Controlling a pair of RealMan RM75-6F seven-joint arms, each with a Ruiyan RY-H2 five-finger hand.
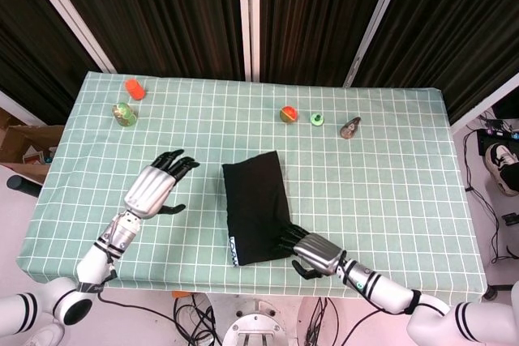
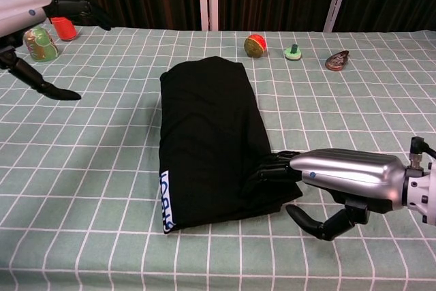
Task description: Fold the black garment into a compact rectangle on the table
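Observation:
The black garment (image 1: 255, 207) (image 2: 211, 134) lies folded as a long rectangle in the middle of the green checked table (image 1: 389, 184), with a white-lettered label at its near left corner. My right hand (image 1: 312, 250) (image 2: 340, 178) is low at the garment's near right corner. Its fingers (image 2: 272, 168) touch the cloth's edge, while the thumb hangs clear of the cloth and holds nothing. My left hand (image 1: 154, 188) (image 2: 27, 5) hovers left of the garment with fingers spread and empty, well apart from it.
Along the back stand an orange cup (image 1: 134, 87) (image 2: 65, 28) and a green jar (image 1: 124, 113) (image 2: 39, 42) at left. A red-yellow ball (image 1: 287, 113) (image 2: 255, 45), a small green knob (image 1: 317, 119) (image 2: 293, 52) and a brown object (image 1: 350, 127) (image 2: 336, 60) are at right.

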